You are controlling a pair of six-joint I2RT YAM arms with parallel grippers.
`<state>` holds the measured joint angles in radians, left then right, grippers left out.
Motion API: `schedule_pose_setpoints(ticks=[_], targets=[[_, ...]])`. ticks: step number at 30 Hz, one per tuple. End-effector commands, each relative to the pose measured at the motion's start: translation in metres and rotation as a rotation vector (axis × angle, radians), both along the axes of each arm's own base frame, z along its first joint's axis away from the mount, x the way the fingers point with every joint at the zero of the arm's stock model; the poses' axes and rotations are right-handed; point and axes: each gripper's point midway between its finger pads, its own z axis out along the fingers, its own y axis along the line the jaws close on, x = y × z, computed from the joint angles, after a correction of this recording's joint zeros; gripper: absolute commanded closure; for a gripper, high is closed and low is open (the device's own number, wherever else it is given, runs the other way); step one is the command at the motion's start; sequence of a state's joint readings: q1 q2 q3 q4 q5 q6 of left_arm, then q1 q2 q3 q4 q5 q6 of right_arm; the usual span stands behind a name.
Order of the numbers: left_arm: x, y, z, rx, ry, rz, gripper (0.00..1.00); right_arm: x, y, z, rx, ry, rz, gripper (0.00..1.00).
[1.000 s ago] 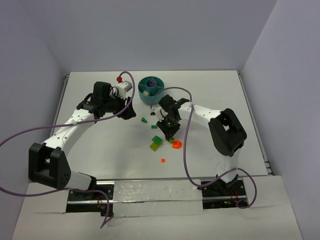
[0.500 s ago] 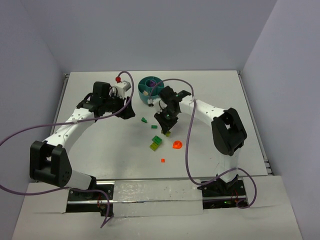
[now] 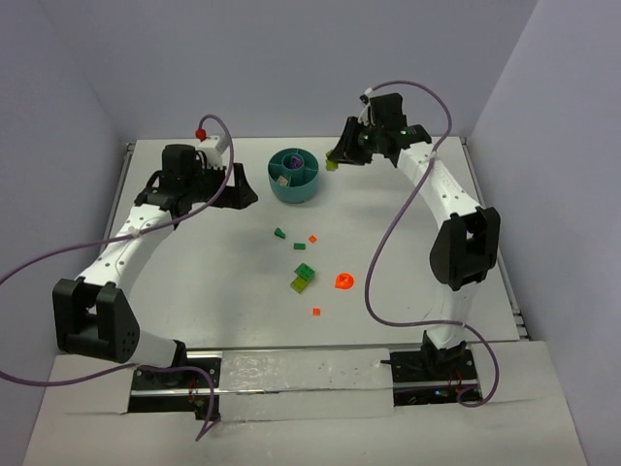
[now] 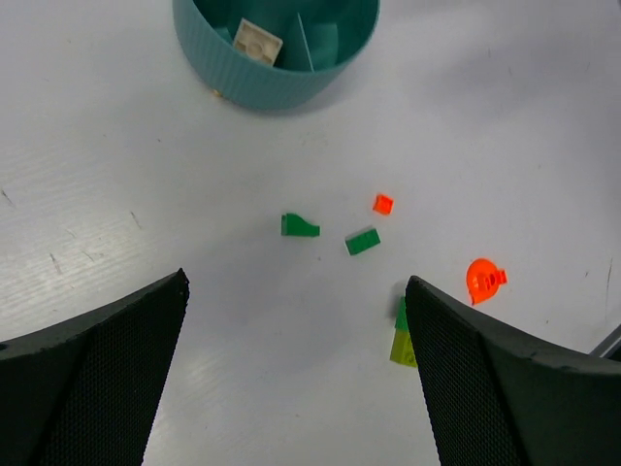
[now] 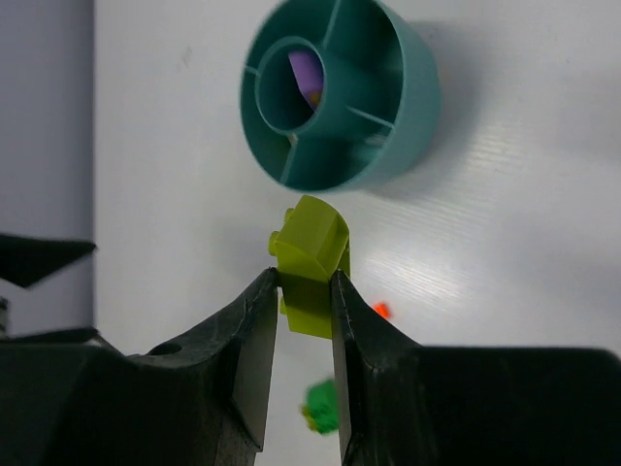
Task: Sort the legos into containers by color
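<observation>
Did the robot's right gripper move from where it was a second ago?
Yes. The right gripper went from the loose bricks in front of the teal bowl back to the bowl's right side, pinching a lime brick.

White table (image 3: pixel 194 282), matte; faint scuffs are noted on it in the left wrist view. It is enclosed on three sides by plain pale lavender-grey panels: back wall (image 3: pixel 291 68), left wall (image 3: pixel 49 165), right wall (image 3: pixel 572 194). A dark edge strip (image 3: pixel 497 243) is seen along the table's right side. Lighting even, shadows soft.
</observation>
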<state>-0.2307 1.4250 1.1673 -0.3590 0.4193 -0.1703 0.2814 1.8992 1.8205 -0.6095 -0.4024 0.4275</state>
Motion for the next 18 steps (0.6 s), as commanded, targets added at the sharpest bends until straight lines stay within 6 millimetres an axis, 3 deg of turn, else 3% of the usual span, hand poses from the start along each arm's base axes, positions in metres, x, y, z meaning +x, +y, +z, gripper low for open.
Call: schedule_pose_setpoints(ticks=[1,10,18], targets=[[0.024,0.007,0.033,-0.062,-0.063,0.100,0.01,0.030,0.021,0.026,0.166,0.045,-0.221,1.00],[0.031,0.014,0.025,-0.098,-0.022,0.121,0.01,0.029,0.038,-0.020,0.275,0.273,-0.384,1.00],[0.033,0.017,0.019,-0.105,-0.006,0.129,0.01,0.035,0.057,-0.019,0.313,0.286,-0.451,1.00]])
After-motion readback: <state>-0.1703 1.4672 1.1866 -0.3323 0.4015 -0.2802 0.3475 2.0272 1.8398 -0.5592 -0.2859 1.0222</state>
